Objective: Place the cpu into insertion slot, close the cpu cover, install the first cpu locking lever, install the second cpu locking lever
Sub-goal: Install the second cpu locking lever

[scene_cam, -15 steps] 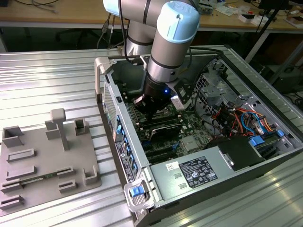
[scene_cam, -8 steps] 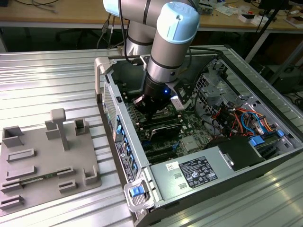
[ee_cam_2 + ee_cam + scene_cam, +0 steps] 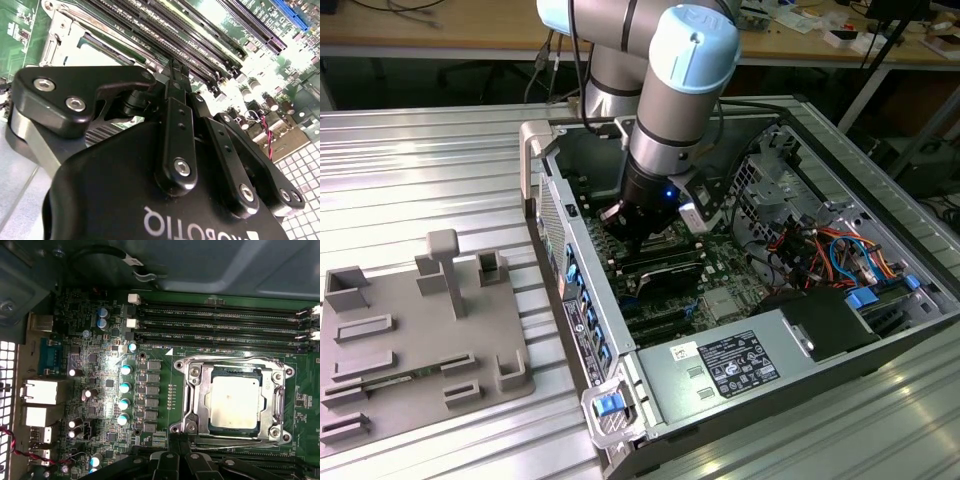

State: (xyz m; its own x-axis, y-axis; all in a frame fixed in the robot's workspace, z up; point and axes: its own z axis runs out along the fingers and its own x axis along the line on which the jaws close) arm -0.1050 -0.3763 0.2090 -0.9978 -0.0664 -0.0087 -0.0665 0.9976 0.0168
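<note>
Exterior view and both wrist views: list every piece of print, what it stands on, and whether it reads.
Black label on the power supply: too small to read.
White lettering on the gripper: upside down, cut off by the picture's edge.
White print on the motherboard: mostly too small to read.
Only "ROBOTIQ", "DIMM" and "CPU1" can be quoted.

Little legible enough to quote, only "ROBOTIQ", "DIMM" and "CPU1". Print is there, though:
- black label [image 3: 725,365] with dense white print and symbols on the grey power supply box [image 3: 790,335], plus a smaller white sticker [image 3: 682,352] beside it, exterior view
- white lettering [image 3: 200,225], upside down and cut by the frame edge, on the black body of the hand [image 3: 176,70], second wrist view
- white silkscreen markings [image 3: 160,346] on the green motherboard [image 3: 160,405] next to the memory slots [image 3: 220,315], first wrist view
</note>
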